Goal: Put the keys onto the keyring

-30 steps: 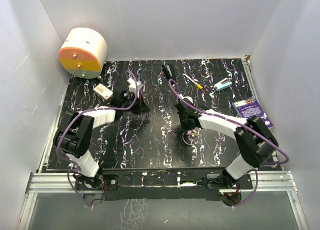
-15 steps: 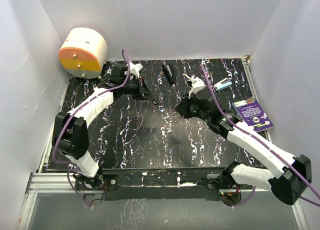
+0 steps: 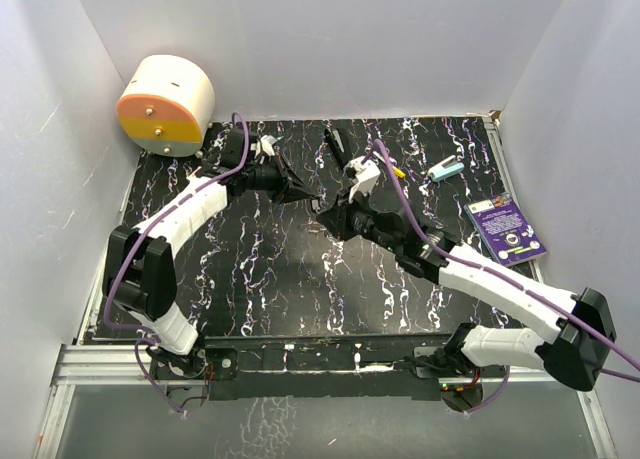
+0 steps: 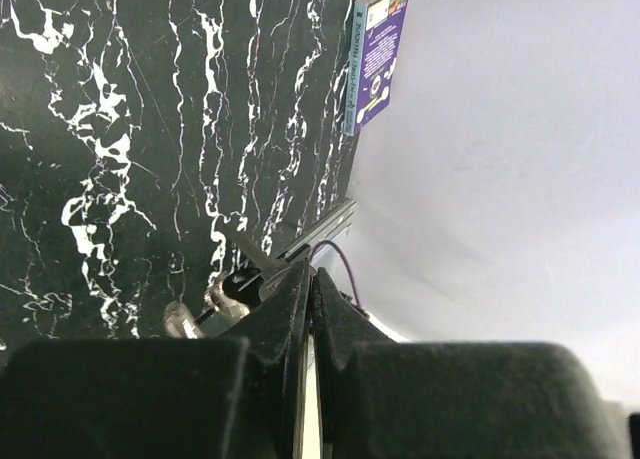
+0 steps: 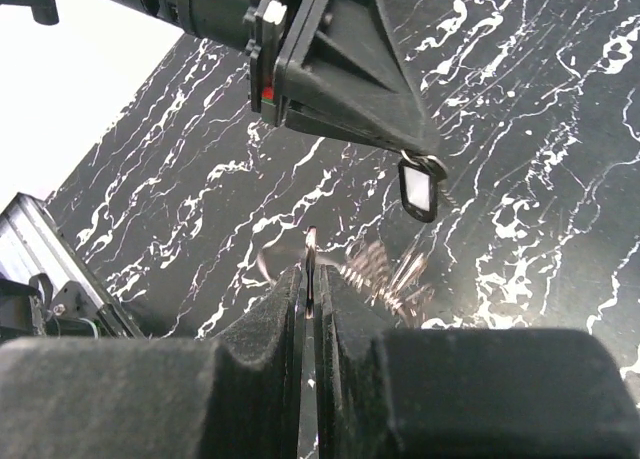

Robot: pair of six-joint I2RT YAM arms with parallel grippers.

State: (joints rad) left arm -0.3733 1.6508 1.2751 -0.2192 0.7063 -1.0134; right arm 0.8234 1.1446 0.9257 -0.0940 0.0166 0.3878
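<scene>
Left fingers [image 5: 350,89]: pinched shut on a small loop [image 5: 433,164] carrying a black tag [image 5: 418,195]. Right fingers [image 5: 270,329]: pinched shut on the keyring [image 5: 310,241], seen edge-on, near the tag. Keys [image 5: 385,271]: blurred, beside the keyring, just under the tag.

Centre: the left tool [image 3: 308,192] and right tool [image 3: 320,212] meet almost tip to tip above the counter [image 3: 270,279]. A black tag [image 5: 418,195] and blurred keys [image 5: 385,269] dangle in the slim gap.
Near half: bare marbled counter from the centre to the near edge, open to pass.
Far left corner: a round cream and orange box [image 3: 165,104] fills it.
Far edge: a black stick [image 3: 337,145], a yellow-handled pick [image 3: 388,163] and a teal object [image 3: 447,168] lie flat.
Right edge: a purple book [image 3: 506,228] lies flat.
Sides: white walls [image 3: 60,179] close in left, back and right.
</scene>
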